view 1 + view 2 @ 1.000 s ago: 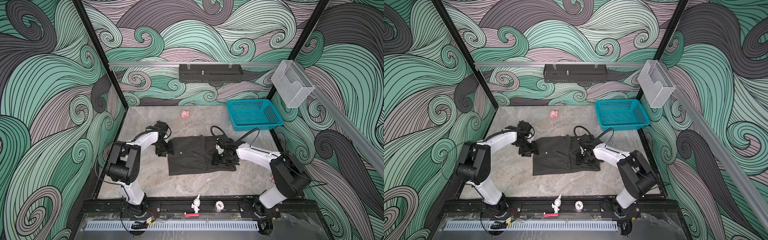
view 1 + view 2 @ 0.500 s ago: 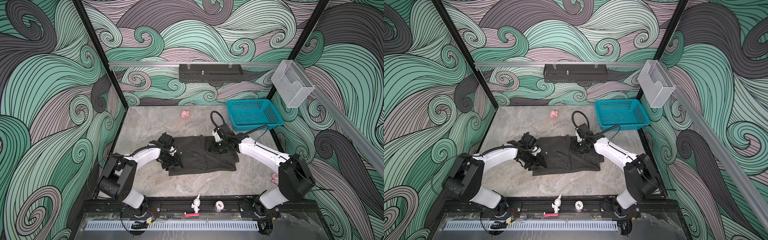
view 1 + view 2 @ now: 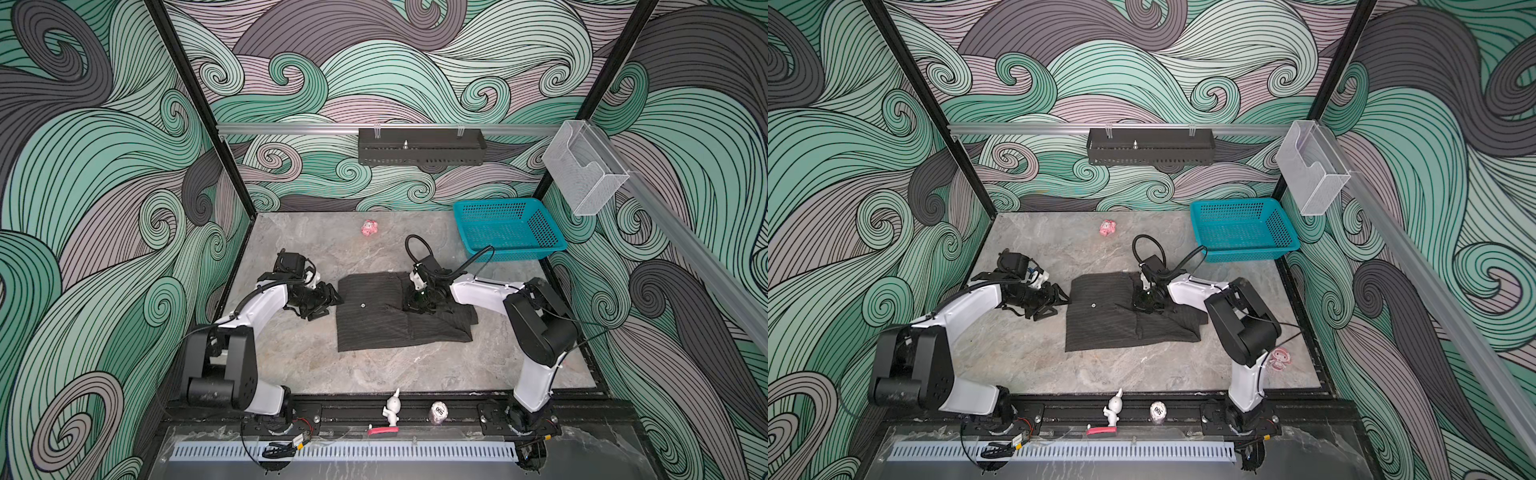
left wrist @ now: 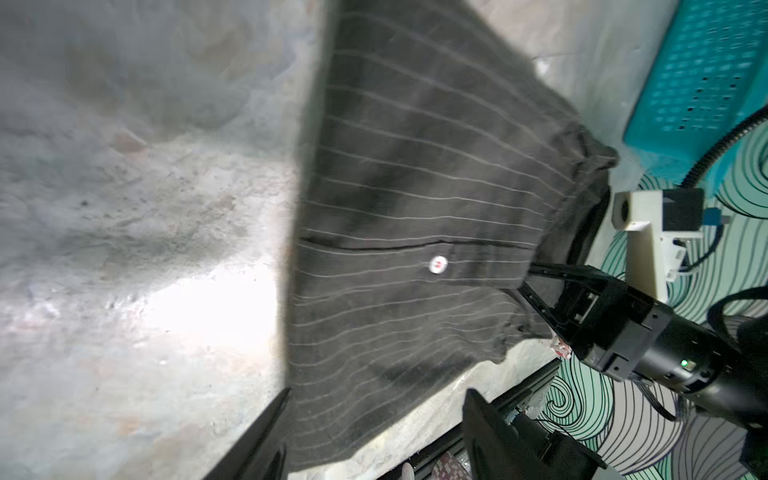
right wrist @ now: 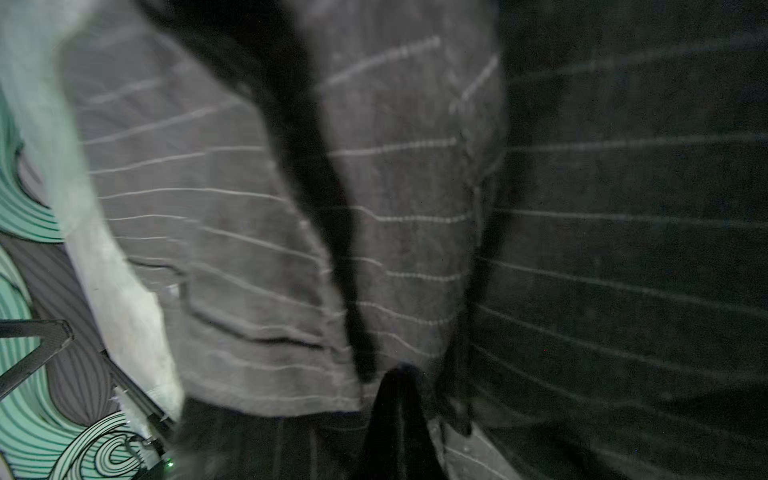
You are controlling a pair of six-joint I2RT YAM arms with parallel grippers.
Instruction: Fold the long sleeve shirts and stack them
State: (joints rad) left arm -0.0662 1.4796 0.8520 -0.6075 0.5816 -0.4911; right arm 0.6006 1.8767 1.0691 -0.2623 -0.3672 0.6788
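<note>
Shirt (image 3: 374,320), dark with pale pinstripes, lies folded into a rough rectangle at the middle of the grey stone-look table (image 3: 374,374). Bare surface runs along its near edge and beyond its far edge. Its right part rumples into a raised ridge, and the right arm (image 3: 478,291) crosses over the far right corner in both top views; sleeves and collar cannot be made out. A teal mesh basket (image 3: 515,254) sits in the far right corner, well apart from the shirt. The left gripper (image 3: 326,305) stands just left of the shirt's left edge with its jaws spread. In the left wrist view its fingers (image 4: 266,436) are cut off by the frame, and whether they touch cloth cannot be told. The right gripper (image 3: 415,305) is down on the far middle of the shirt, jaws closed on a fold. The right wrist view is dark and blurred, with the fingers (image 5: 395,415) showing as one black shape and cloth gathered around it. A small pale button (image 3: 363,305) shows on the flat left half. A pink toy (image 3: 370,228) lies far of the shirt, apart from it.
</note>
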